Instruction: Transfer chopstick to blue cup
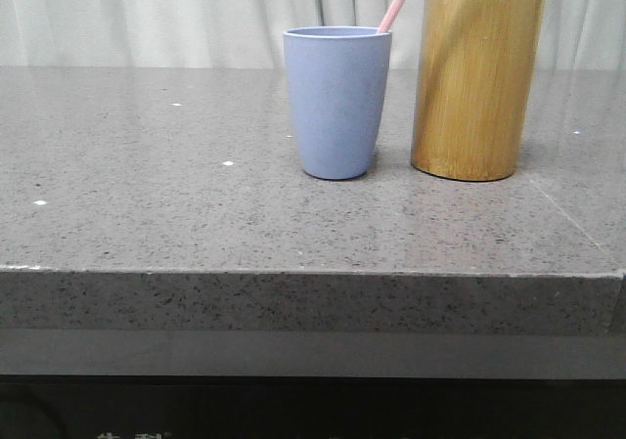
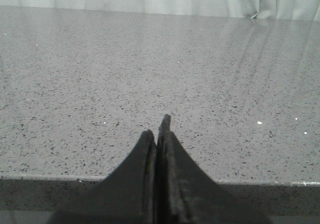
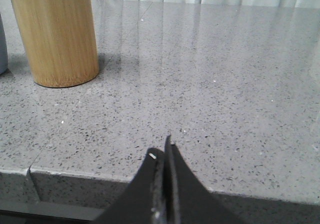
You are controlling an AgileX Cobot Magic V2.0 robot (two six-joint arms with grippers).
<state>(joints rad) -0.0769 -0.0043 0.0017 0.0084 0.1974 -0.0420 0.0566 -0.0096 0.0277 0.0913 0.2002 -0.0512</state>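
Observation:
The blue cup (image 1: 336, 102) stands upright at the middle of the grey stone table. A pale pink chopstick (image 1: 400, 1) leans out of its far right rim, and its top runs out of the picture. The cup's edge (image 3: 2, 47) shows in the right wrist view. Neither gripper shows in the front view. My left gripper (image 2: 158, 129) is shut and empty at the table's front edge, over bare stone. My right gripper (image 3: 163, 150) is shut and empty at the front edge, well to the right of the cups.
A taller yellow-brown bamboo cylinder (image 1: 476, 85) stands just right of the blue cup; it also shows in the right wrist view (image 3: 55, 32). The table's front edge (image 1: 313, 273) runs across the front view. Pale curtains hang behind the table.

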